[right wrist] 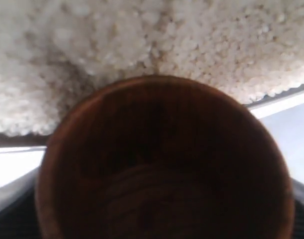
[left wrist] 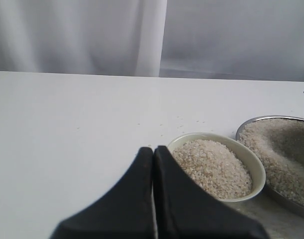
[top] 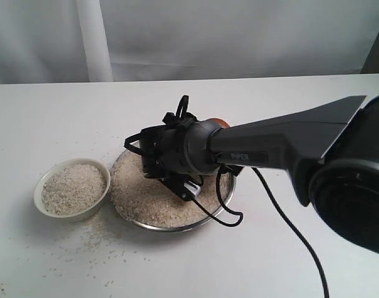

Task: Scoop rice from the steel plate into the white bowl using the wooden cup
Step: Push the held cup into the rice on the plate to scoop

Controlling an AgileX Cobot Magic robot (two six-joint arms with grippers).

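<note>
reddish wood fills my right wrist view: the wooden cup point(right wrist: 162, 164) sits in my right gripper point(top: 177, 152), jaws spread wide around it, its dark inside empty. its mouth faces the rice point(right wrist: 142, 40) heaped in the steel plate point(top: 177, 228), lip just short of the grains, so i judge the scoop runs straight ahead along the cup's axis. the white bowl point(top: 71, 216), heaped with rice, lies just beside the plate, on my left. my left gripper point(left wrist: 153, 199) hangs closed and empty near it. my right fingers are hidden behind the cup, and in the exterior view my arm covers most of it.
</note>
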